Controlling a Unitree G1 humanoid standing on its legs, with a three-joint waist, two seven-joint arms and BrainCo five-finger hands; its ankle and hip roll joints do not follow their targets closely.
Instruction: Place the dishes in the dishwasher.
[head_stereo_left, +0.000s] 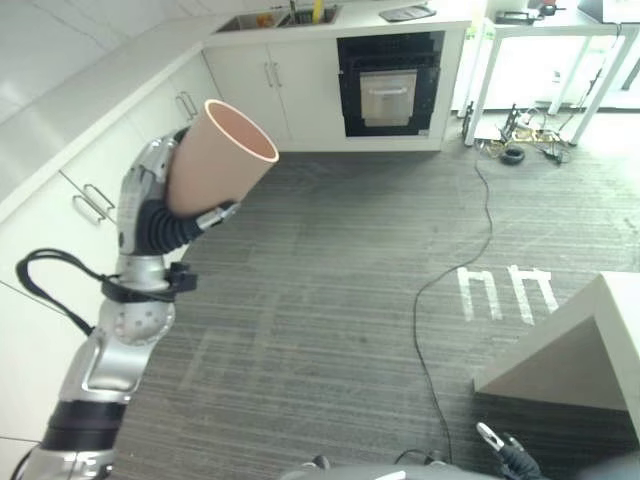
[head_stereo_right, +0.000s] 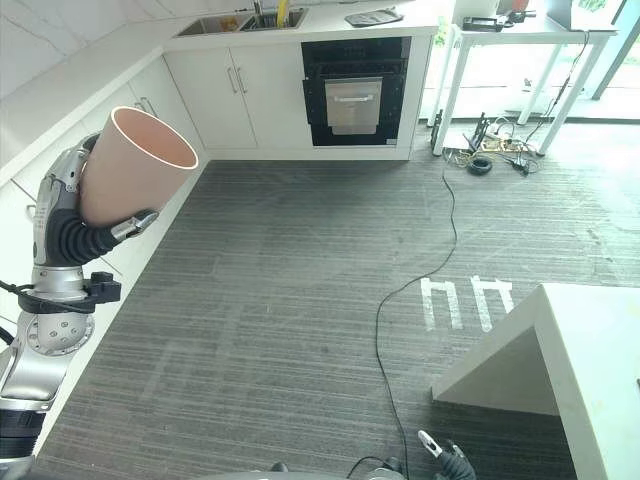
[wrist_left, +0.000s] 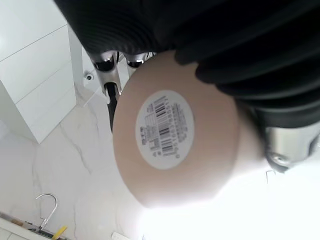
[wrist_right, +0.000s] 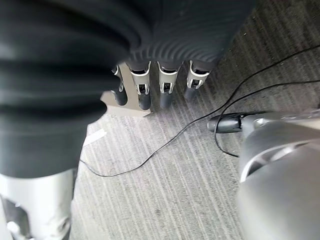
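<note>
One cup (head_stereo_left: 218, 158) is all you've got in play: a tall peach-coloured one, held up in the air by your left hand (head_stereo_left: 160, 225), tilted so its open mouth points up and away toward the far cabinets (head_stereo_left: 262, 78). Your fingers (head_stereo_left: 218, 214) are curled round the lower part of it, with one peeking out just under the wall of the cup. From the left wrist view you're looking straight at the cup's flat base, which has a round white barcode sticker (wrist_left: 164, 128) on it, and the fingers (wrist_left: 111, 92) run along the side past that base.

Your right hand (wrist_right: 155, 82) hangs low over the grey striped floor (wrist_right: 165, 180), fingers (wrist_right: 166, 92) fairly straight and relaxed, nothing between them. A thin black cable (head_stereo_left: 440, 290) snakes across the floor close to them.

Past the cup, far from the fingers, you can see a built-in black oven (head_stereo_left: 390, 85) set in the white cabinets, with a sink (head_stereo_left: 275, 18) in the tabletop above. A white table corner (head_stereo_left: 590, 340) sits off on your right side.
</note>
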